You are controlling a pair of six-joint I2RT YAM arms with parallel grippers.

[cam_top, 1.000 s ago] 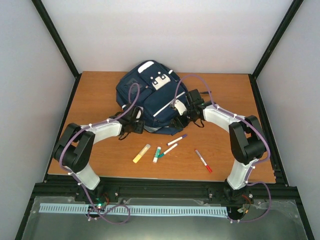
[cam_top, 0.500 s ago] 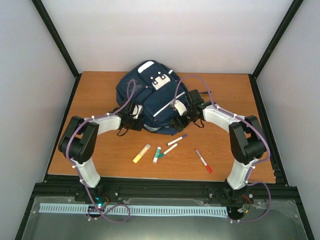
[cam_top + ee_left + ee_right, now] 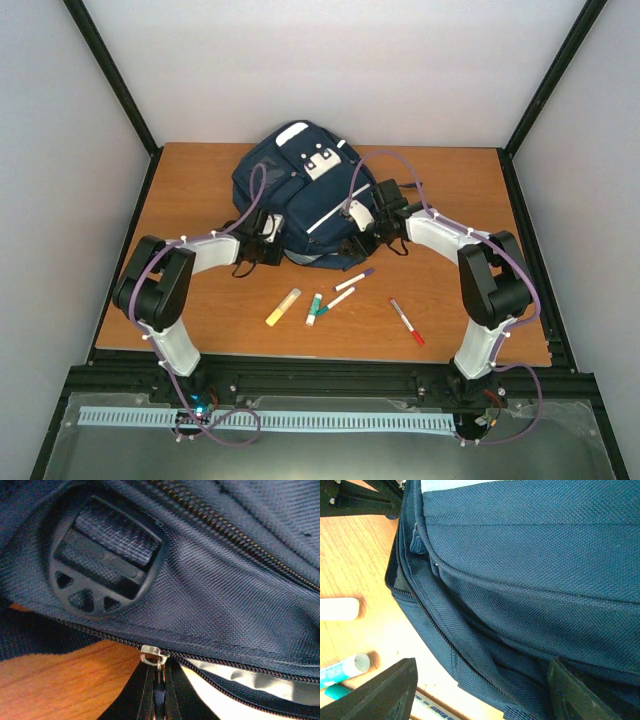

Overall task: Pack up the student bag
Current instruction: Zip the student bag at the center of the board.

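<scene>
**Left arm closes in on the bag [image 3: 300, 185]**

The left arm's elbow has shifted slightly forward and in since a second ago, and its forearm now stretches to the bag's lower left corner. The right arm and the loose items have not shifted.

Nearest the bases, on the table [image 3: 190, 200], lie a yellow highlighter [image 3: 283, 307], a green pen [image 3: 314, 309], a purple-capped pen [image 3: 354, 279] and a red pen [image 3: 406, 321]. All are apart from the grippers and none is packed.

Next out is the left gripper [image 3: 159, 695]. Its fingers are almost closed and seem to pinch the dark tab hanging from the zip pull [image 3: 152, 655]. The zip is partly open with pale lining [image 3: 250, 692] showing, and a round strap buckle [image 3: 105, 565] sits just above.

The right gripper [image 3: 481, 677] has its fingers wide apart, straddling the bag's lower right edge with nothing clamped. Whether the pads touch fabric, I cannot tell. Both forearms are low and reach forward, wrists angled in at the bag from either side.

Farthest out, the bag lies toward the table's back, front pocket up.

Judgement: the fabric is soft and floppy and the bag is likely light, so it would probably slide on the wood and fold when tugged. The best holds are the zip tab for opening and a fabric fold beside the zip track to brace.
</scene>
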